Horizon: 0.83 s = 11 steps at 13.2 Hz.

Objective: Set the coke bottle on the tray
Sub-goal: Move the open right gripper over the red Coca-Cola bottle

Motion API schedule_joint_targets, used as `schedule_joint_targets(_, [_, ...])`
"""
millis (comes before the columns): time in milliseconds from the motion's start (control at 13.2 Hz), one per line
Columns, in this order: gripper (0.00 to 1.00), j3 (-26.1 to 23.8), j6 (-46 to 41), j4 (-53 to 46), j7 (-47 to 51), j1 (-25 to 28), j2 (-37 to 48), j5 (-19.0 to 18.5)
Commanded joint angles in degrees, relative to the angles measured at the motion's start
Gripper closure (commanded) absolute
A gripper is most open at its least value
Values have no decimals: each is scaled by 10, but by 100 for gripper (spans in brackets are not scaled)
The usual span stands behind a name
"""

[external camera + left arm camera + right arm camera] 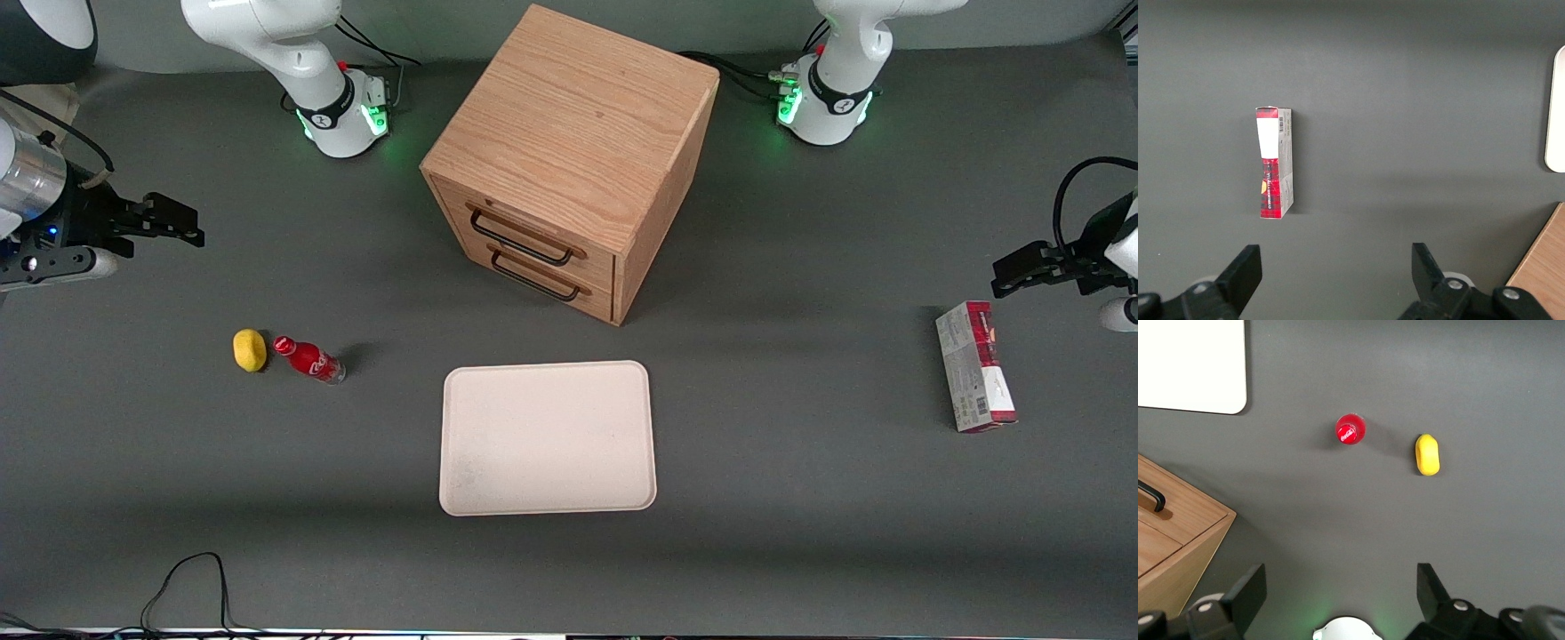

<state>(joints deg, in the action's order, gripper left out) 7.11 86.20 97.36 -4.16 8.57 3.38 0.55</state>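
The coke bottle [308, 358] stands upright on the dark table, red cap and red label, beside a small yellow lemon-like object [250, 349]. In the right wrist view I see the coke bottle [1351, 429] from above. The cream-white tray [548, 437] lies flat, nearer the front camera than the wooden cabinet, and nothing lies on it; the tray's corner [1191, 367] also shows in the right wrist view. My right gripper [182, 227] hangs high at the working arm's end of the table, farther from the front camera than the bottle. The gripper [1340, 590] is open and empty.
A wooden two-drawer cabinet [569, 160] stands mid-table, farther from the front camera than the tray. A red-and-white carton [975, 364] lies toward the parked arm's end. A black cable [191, 587] loops at the table's near edge.
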Motion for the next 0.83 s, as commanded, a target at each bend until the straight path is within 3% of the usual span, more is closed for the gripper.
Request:
schedule_joint_targets(0, [0,-3,-2,73,10,3,77,0])
schedule_joint_targets(454, [0,-3,21,97,8,2,75,-1])
schedule_joint_targets(756, [0,-3,227,218,10,2,31,-3])
